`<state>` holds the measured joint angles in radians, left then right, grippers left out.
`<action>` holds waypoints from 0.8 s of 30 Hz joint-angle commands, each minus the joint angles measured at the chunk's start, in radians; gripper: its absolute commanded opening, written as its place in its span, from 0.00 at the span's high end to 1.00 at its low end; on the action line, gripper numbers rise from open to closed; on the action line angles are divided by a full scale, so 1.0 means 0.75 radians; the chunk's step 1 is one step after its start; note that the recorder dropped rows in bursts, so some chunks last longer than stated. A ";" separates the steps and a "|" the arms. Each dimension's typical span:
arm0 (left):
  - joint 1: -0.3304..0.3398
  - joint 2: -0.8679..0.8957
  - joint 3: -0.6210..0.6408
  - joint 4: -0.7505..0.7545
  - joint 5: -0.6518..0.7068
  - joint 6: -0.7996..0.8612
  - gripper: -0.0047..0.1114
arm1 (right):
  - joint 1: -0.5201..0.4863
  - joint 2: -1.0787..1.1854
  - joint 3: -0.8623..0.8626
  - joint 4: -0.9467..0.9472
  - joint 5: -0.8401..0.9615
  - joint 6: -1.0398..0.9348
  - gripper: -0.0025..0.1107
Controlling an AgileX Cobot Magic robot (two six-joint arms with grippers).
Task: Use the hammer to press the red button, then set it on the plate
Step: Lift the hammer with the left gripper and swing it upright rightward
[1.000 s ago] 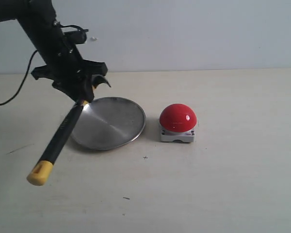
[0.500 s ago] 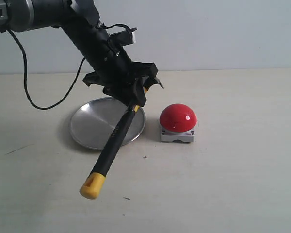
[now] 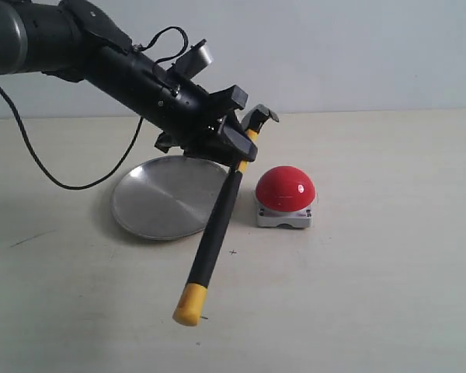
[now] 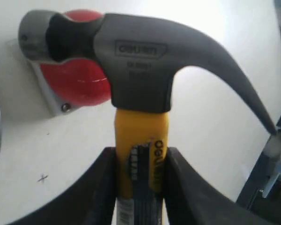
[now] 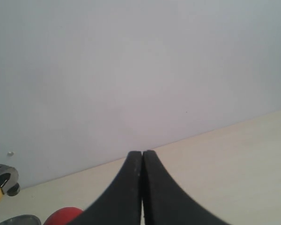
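Note:
My left gripper [image 3: 241, 149] is shut on the hammer [image 3: 217, 225] just below its dark head [image 3: 261, 116]. The black-and-yellow handle slants down to the yellow butt [image 3: 188, 305], which hangs over the table in front. The head is held in the air above and just left of the red button [image 3: 285, 188]. In the left wrist view the hammer head [image 4: 131, 56] partly covers the red button [image 4: 77, 82], and the gripper [image 4: 140, 161] clamps the yellow neck. The silver plate [image 3: 159, 203] lies left of the button. My right gripper [image 5: 142, 155] is shut on nothing.
A black cable [image 3: 70, 185] loops from the left arm down over the table's left side. A pale wall stands behind the table. The right wrist view catches the hammer head [image 5: 2, 180], the button's top [image 5: 63, 215] and a sliver of plate [image 5: 18, 219].
The left arm has swung right with the hammer, from the plate's left side across to its right edge. The head has come close to the red button.

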<state>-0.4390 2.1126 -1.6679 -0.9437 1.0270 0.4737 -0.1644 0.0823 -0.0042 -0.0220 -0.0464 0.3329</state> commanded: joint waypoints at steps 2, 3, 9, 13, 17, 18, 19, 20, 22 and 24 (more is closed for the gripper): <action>0.001 -0.035 0.057 -0.332 -0.044 0.232 0.96 | 0.002 -0.006 0.006 -0.012 -0.013 -0.014 0.98; 0.001 -0.035 0.069 -0.374 -0.037 0.267 0.96 | 0.002 -0.006 0.006 -0.012 -0.013 -0.014 0.98; 0.001 -0.035 0.192 -0.762 0.017 0.568 0.96 | 0.002 -0.006 0.006 0.143 -0.065 0.189 0.98; 0.012 -0.035 0.286 -0.949 0.062 0.723 0.96 | 0.002 -0.006 0.006 0.277 -0.071 0.294 0.98; 0.043 -0.035 0.380 -1.068 0.171 0.833 0.96 | 0.002 -0.006 0.006 0.277 -0.076 0.294 0.98; 0.053 -0.035 0.409 -1.068 0.201 0.867 0.96 | 0.002 -0.006 0.006 0.277 -0.076 0.290 0.98; 0.061 -0.035 0.431 -1.068 0.206 0.885 0.96 | 0.002 -0.006 0.006 0.277 -0.083 0.290 0.98; 0.066 -0.035 0.448 -1.068 0.206 0.899 0.96 | 0.002 -0.006 0.006 0.277 -0.099 0.290 0.98; 0.078 -0.035 0.482 -1.068 0.203 0.908 0.96 | 0.002 -0.006 0.006 0.277 -0.114 0.290 0.98; 0.092 -0.035 0.504 -1.068 0.200 0.933 0.96 | 0.002 -0.006 0.006 0.277 -0.099 0.290 0.98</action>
<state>-0.3835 2.1126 -1.3060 -1.6779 1.1283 1.1385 -0.1644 0.0823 -0.0042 0.1881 -0.1084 0.5518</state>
